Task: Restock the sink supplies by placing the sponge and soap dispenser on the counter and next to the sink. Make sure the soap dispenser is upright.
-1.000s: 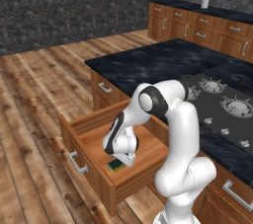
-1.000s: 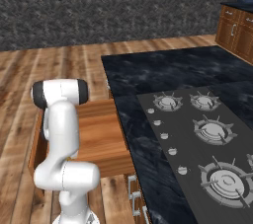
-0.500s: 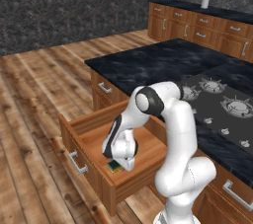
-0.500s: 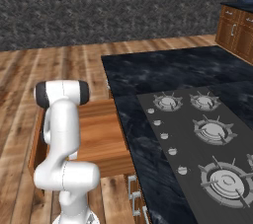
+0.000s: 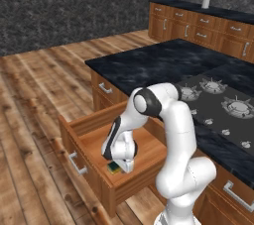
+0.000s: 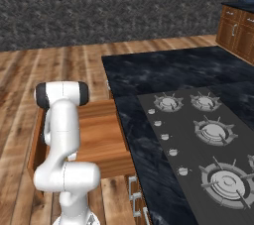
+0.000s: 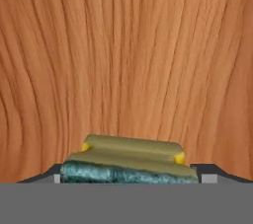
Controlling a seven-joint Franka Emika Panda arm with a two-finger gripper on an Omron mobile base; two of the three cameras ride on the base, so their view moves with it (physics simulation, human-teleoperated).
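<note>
Compared with a second back, your arm has folded lower into the open drawer, so the gripper now sits right down at the sponge near the drawer's front right corner. Base hasn't budged, the island and stove sit in the same spot in both base views.

Hand view is where you get the texture: the drawer floor is warm orange wood with long wavy grain, and the sponge is a squashed-looking block, dull yellow body with a dark green rough scrubbing layer on the near side. One dark fingertip pokes up at each end of it, just beside or touching the sponge; you can't really tell which. So the jaws stand spread wide with the sponge between them, and whether they're actually pinching it yet is not clear.

From the left base view the sponge is a tiny green and yellow bit, partly covered by the white hand. In the right base view the arm blocks that corner of the drawer. The island top is glossy black stone with pale veins, and the gas stove has round steel burners, cut off at the right edge.
</note>
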